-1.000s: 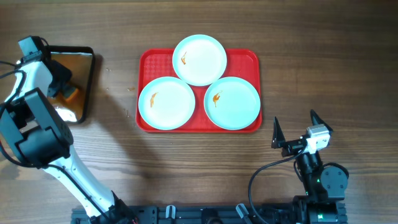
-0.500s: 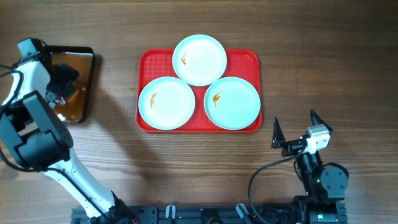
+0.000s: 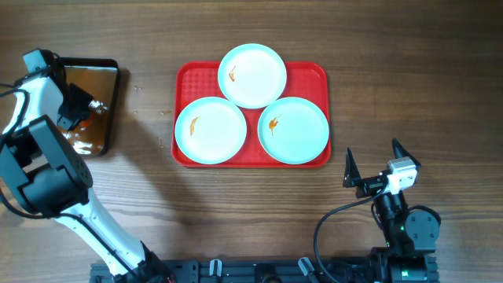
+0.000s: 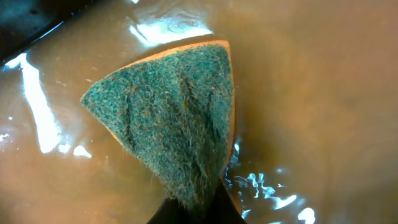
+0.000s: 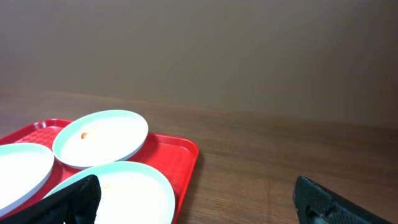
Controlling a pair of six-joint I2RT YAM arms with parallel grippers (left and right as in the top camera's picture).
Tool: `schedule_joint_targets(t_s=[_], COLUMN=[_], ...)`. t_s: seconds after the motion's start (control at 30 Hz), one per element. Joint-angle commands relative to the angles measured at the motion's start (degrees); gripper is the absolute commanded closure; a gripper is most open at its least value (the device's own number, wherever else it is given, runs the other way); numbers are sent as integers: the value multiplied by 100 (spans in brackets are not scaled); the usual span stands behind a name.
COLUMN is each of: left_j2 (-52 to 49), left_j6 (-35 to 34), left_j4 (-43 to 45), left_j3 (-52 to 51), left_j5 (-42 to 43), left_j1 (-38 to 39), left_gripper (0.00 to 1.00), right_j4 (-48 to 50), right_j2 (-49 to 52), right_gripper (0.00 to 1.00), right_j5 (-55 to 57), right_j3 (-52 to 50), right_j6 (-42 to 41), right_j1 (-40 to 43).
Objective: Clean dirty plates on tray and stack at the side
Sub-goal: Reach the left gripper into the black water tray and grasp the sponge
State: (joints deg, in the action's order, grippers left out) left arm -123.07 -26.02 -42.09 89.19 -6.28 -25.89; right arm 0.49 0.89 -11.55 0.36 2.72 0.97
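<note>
Overall: bright, even room light from above; the wooden table (image 3: 409, 71) shows its grain clearly.
Glare: white streaks on the brown water (image 4: 323, 93), to the left of the left gripper (image 4: 196, 208) and just to its right.
Plates: the glossy plates (image 3: 251, 75) look pale, nearly washed out; the orange smears are still legible.
Shadows: soft darkening under the plate rims on the tray (image 5: 180, 152), ahead-left of the right gripper (image 5: 196, 182).
Focus, left wrist: the sponge (image 4: 174, 118) fibres are crisp just ahead of the fingertips, which are black silhouettes.
Focus, right wrist: the fingers (image 5: 323, 202) are dark and soft-edged; the wall (image 5: 217, 50) far ahead is dim and flat.
</note>
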Motion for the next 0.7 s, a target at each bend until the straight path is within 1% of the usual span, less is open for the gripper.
schedule_joint_targets(t_s=[0.0, 0.07, 0.1, 0.13, 0.2, 0.3, 0.37, 0.47, 0.53, 0.6, 0.63, 0.67], left_j2=[811, 1174, 1453, 1641, 1832, 1694, 1388, 704, 433, 249, 229, 229], left_j6=[24, 24, 24, 24, 24, 24, 20, 24, 22, 22, 24, 24], left_j4=[50, 103, 170, 269, 450, 468, 544, 310, 175, -11, -74, -85], left_j3=[-35, -35, -35, -35, -35, -155, -385, -450, -450, -450, -450, -452], left_j5=[-114, 321, 756, 1003, 1346, 1510, 1714, 1694, 1615, 1040, 710, 527], left_j1=[-22, -22, -22, -22, -22, -26, -28, -35, -33, -33, -33, -33], left_gripper=[96, 96, 96, 96, 96, 96, 96, 95, 96, 96, 94, 74], right_j4=[33, 33, 33, 33, 33, 33, 33, 33, 33, 33, 33, 33], right_j2=[-35, -35, -35, -35, -35, -35, -35, -35, -35, -35, -35, -35], right_gripper=[0, 0, 0, 0, 0, 0, 0, 0, 0, 0, 0, 0], right_j5=[33, 33, 33, 33, 33, 33, 33, 33, 33, 33, 33, 33], right_j3=[-7, -7, -7, -7, -7, -7, -7, -7, -7, -7, -7, -7], right_j6=[28, 26, 26, 24, 26, 26, 24, 26, 26, 26, 26, 26], right_j1=[35, 35, 35, 35, 35, 35, 35, 35, 35, 35, 35, 35])
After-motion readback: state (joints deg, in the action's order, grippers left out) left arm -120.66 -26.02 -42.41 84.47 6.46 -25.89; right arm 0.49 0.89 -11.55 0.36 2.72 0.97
